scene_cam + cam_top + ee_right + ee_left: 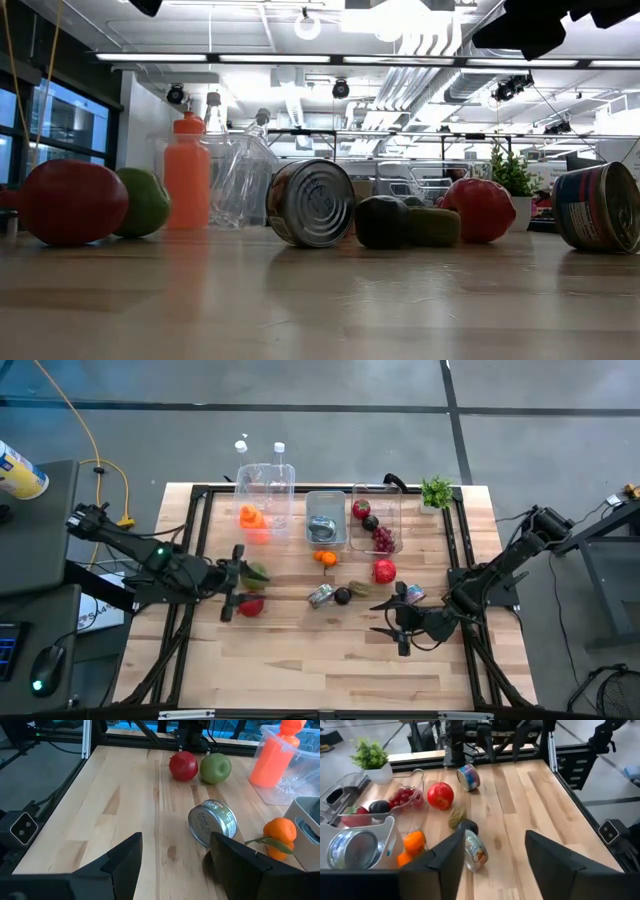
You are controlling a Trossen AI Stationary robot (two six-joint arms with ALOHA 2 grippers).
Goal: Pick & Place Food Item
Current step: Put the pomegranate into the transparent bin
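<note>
Plainly, left claw (237, 582) and right claw (398, 618) are both spread, holding nothing.

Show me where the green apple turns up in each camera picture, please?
High view: green apple at the table's left, just above the red apple, at the left arm's tip.
Low view: far left, partly behind the red apple.
Left wrist view: not in it.
Right wrist view: far end of the table, beside the red apple.
Shared landmark: the red apple touching it.
</note>
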